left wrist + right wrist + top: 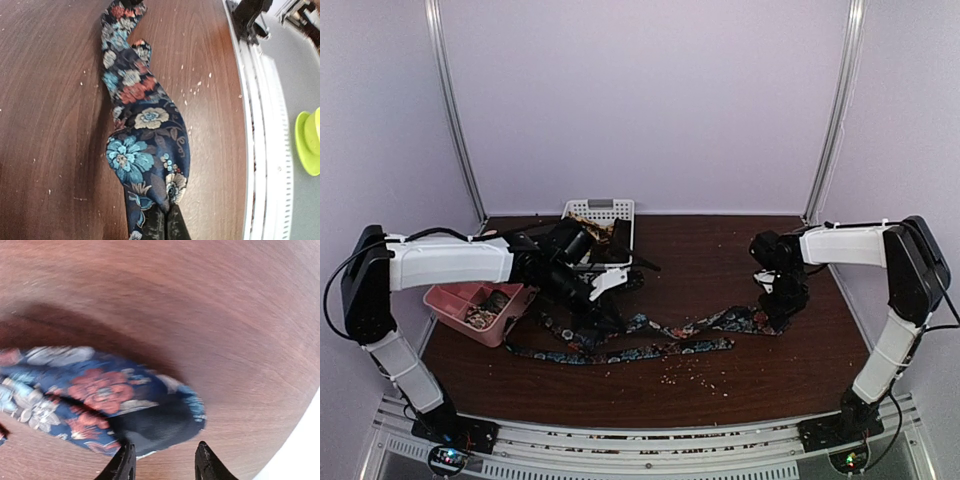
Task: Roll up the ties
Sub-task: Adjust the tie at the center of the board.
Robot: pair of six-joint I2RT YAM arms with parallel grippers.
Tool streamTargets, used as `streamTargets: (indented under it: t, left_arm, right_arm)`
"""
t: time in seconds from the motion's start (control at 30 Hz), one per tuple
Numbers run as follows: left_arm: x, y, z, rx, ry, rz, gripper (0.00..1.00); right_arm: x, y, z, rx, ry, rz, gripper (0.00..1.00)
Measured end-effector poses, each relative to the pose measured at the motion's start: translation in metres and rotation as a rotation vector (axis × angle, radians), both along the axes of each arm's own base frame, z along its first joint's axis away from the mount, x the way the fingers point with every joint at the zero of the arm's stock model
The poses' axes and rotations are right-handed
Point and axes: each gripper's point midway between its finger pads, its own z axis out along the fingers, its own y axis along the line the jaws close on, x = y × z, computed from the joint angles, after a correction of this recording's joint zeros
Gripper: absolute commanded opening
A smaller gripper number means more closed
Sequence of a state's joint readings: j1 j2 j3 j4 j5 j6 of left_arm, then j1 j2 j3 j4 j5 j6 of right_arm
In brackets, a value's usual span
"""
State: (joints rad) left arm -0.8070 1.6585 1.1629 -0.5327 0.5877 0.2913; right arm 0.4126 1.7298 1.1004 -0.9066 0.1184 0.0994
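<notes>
now pale walls (650, 100) ring a crumb-flecked brown table (720, 250) where left fingers (155, 226) clamp the floral tie (145, 150), right fingers (124, 465) apart.

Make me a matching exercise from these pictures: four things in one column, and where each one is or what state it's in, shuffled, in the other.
1. floral tie
2. pink tray
3. white basket
4. left gripper

A. at the far edge of the table
B. shut on the tie
C. stretched along the middle of the table
D. on the left side of the table

Pairs: 1-C, 2-D, 3-A, 4-B
</notes>
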Motion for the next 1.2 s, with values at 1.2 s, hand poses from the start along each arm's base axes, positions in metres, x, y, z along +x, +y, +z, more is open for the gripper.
streamTargets:
  t: [1.2]
  left_arm:
    - [0.081, 0.05, -0.079, 0.056, 0.574, 0.47, 0.0]
  right_arm:
    - [0.033, 0.008, -0.008, -0.163, -0.043, 0.148, 0.19]
